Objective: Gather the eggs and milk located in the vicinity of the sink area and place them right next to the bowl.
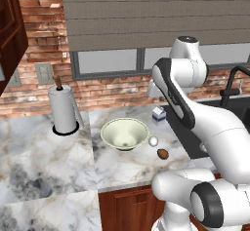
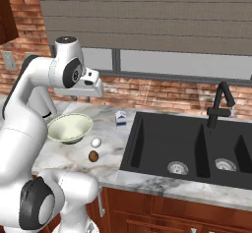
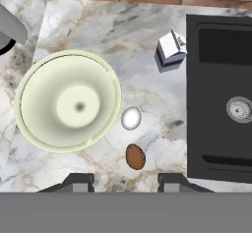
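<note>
Claw (image 3: 125,183) above two eggs (image 3: 133,137)

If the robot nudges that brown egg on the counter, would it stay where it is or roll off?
The brown egg lies on its side on smooth marble counter, so it would probably roll, likely in a curve given its tapered shape. Nothing touches it; the white egg sits apart. It looks small, probably light and fragile, so a gentle squeeze seems wise.
</note>
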